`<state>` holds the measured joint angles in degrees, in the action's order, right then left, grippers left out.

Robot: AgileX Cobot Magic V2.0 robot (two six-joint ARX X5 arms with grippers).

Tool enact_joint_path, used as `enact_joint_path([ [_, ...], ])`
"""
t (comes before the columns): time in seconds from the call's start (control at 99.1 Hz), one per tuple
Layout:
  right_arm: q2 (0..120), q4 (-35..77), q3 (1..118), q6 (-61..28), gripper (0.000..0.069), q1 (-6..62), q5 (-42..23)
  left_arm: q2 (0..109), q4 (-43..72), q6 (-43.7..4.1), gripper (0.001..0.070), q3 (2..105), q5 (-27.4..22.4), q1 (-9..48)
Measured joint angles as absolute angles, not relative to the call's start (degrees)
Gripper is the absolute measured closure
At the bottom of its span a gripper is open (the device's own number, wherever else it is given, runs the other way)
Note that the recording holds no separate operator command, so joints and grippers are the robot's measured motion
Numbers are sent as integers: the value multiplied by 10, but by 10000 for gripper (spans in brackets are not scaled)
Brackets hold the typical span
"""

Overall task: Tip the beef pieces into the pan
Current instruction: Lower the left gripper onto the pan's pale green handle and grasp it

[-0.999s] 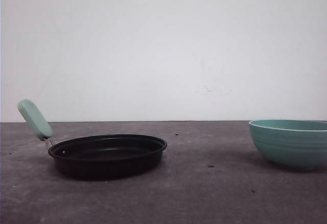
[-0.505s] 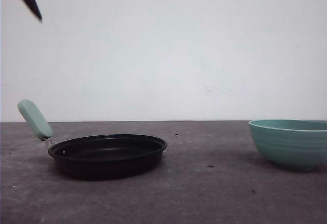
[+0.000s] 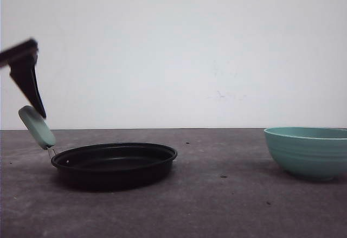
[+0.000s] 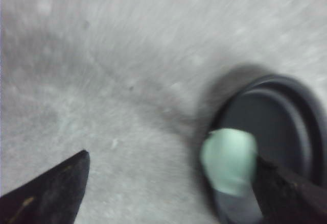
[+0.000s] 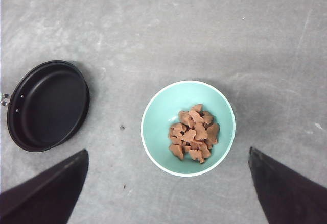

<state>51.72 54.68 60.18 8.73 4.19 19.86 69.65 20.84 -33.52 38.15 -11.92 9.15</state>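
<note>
Two grippers are now coming into play where a second ago we saw none over the bench (image 3: 217,205). Half a second back only a dark tip showed high at the front view's left edge; now our left gripper (image 3: 24,81) has dropped down to hang just above the pale green handle (image 3: 37,127) of the pan (image 3: 115,165). In the left wrist view its fingers (image 4: 48,193) are spread wide and empty, with the handle (image 4: 228,160) lying close beside the far finger, and the picture is blurred, which we read as fast motion. Whether anything touches the handle yet we cannot tell.

Our right gripper (image 5: 168,193) is also wide open and holds nothing; it sits high, only a tip showing in the front view's upper right corner. Below it the teal bowl (image 5: 153,127) stands on the bench, well apart from the pan (image 5: 48,104), and the beef pieces (image 5: 193,133) lie in a low heap inside the bowl, near the middle. The pan has not moved and is bare inside.

We judge that the task is only starting: the left arm seems to be going for the handle to steady the pan, while the right will need to descend and grip the bowl's rim before any pouring.
</note>
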Motion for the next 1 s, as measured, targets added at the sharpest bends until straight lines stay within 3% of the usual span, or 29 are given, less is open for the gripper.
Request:
enact_joint_path([
  [0.737,517,568,602,76,69,42,199,813,79,-415,123,383,-114,127],
  [0.817,517,568,602,76,69,42,199,817,74,-416,197,383,-111,135],
  [0.999,517,569,602,75,69,42,199,821,64,-425,508,382,-124,147],
])
